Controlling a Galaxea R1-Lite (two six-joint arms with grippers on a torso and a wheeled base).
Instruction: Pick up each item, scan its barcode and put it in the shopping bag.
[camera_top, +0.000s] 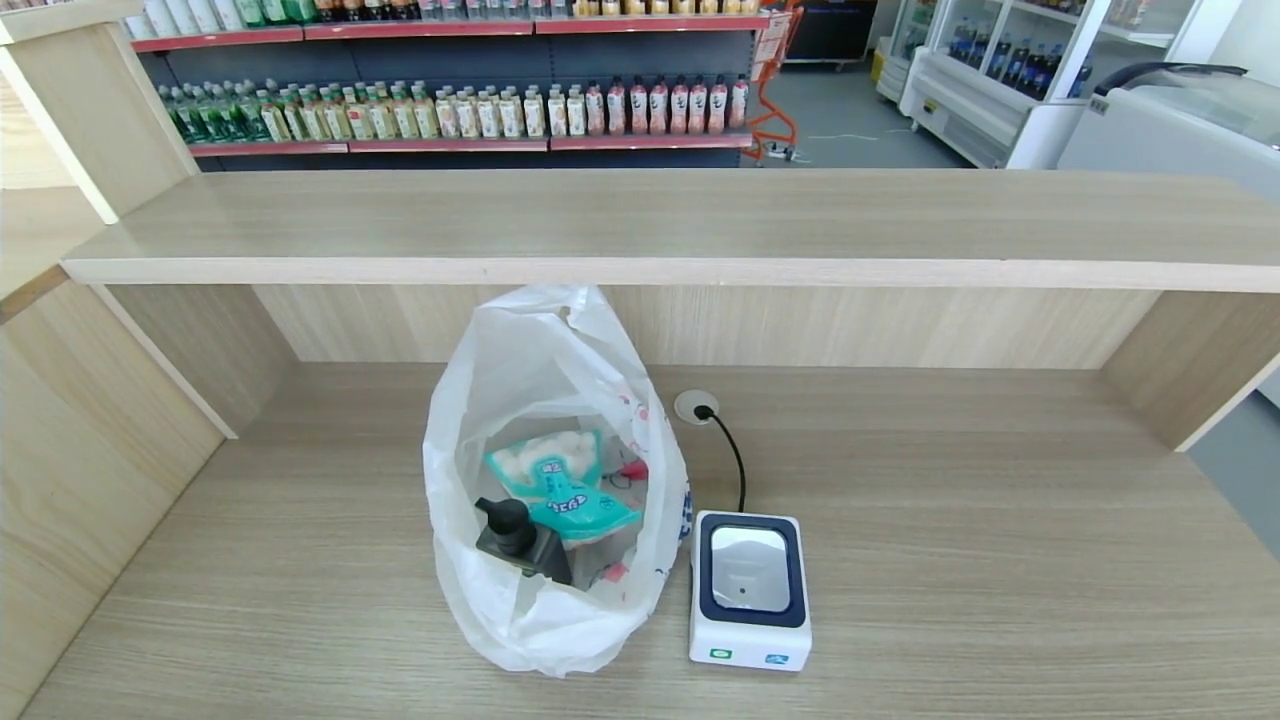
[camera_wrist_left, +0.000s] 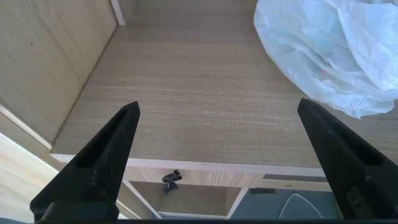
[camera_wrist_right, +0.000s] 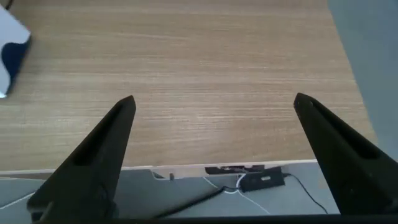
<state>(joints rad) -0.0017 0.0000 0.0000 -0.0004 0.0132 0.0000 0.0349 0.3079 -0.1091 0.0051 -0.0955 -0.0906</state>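
The white plastic shopping bag (camera_top: 520, 350) stands on the wooden counter (camera_top: 950, 520), a little left of centre, with its mouth open. Inside it lie a teal pouch (camera_top: 560, 485) and, touching the pouch's near left side, a black pump-topped item (camera_top: 515, 535). A bit of something red shows beneath them, too hidden to tell. Just right of the bag, almost touching it, sits the white barcode scanner (camera_top: 748, 590) with its dark-framed window facing up. Its black cable (camera_top: 735, 455) runs back to a round port in the counter. The left gripper (camera_wrist_left: 217, 106) hangs over the counter's near left edge, fingers spread wide with nothing between them, and the bag (camera_wrist_left: 329, 50) lies to its far right. The right gripper (camera_wrist_right: 214, 98) hangs over the near edge right of the scanner (camera_wrist_right: 11, 53), fingers likewise wide and empty. Beyond the counter's raised ledge (camera_top: 650, 225) stand store shelves of bottles (camera_top: 450, 110).
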